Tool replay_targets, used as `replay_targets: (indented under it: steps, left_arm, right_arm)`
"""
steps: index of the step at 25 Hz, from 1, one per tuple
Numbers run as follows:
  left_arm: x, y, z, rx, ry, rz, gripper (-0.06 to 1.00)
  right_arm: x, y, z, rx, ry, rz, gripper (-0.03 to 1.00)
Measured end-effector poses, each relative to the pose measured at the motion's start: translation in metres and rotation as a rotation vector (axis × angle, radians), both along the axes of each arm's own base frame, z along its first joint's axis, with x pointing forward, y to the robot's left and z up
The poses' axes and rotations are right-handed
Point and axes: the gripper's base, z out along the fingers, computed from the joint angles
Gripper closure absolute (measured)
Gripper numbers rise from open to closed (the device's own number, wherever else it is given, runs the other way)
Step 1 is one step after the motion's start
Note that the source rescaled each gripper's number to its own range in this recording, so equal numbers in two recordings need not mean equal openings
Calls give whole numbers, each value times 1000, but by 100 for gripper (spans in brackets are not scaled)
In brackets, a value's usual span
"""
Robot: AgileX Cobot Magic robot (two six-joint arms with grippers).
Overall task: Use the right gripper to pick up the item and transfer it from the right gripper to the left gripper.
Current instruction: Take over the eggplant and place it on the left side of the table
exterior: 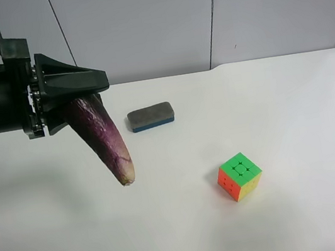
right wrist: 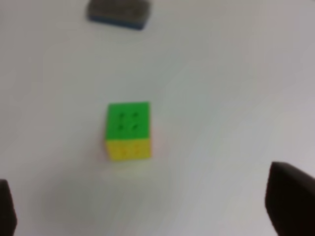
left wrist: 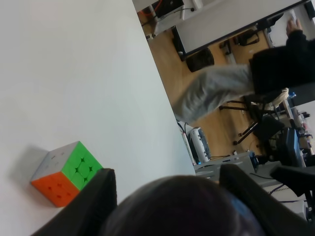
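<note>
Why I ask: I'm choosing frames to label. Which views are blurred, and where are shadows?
Exterior high: sharp, evenly lit; the eggplant is crisp, the puzzle cube casts a faint shadow. Right wrist: blurred throughout, cube and eraser soft-edged. Left wrist: eggplant out of focus near the lens, cube sharp with a shadow beside it.

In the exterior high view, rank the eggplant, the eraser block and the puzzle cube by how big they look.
1. eggplant, clearly longest, though held aloft.
2. puzzle cube.
3. eraser block: as wide as the cube but flatter, and farther from the camera, so these two are unsure.
</note>
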Motion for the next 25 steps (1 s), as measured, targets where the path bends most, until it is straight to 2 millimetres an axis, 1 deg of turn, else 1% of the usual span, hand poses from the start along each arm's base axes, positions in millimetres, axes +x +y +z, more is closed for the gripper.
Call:
replay_targets:
  steps: [2,6,12,16,18,20,25]
  left_arm:
    - [0,0,0,4,0,6,93]
    - [1,1,-1,8,0,12,93]
    - [5,4,-4,45,1,69,93]
    - [14,11,-12,97,19,145,93]
    - [22,18,-19,117,45,170,93]
    - [34,26,-25,136,67,182,93]
    - [74,51,-35,189,132,177,93]
  right_arm:
    - [-5,-1,-1,10,-31,-77,-3]
    - [-5,-1,-1,13,-37,-177,-3]
    - [-5,0,-1,16,-36,-196,-3]
    - [-5,0,-1,17,-35,-195,-3]
    - [-5,0,-1,18,-35,-195,-3]
    - [-5,0,-1,18,-35,-195,-3]
    - [-5,0,-1,18,-35,-195,-3]
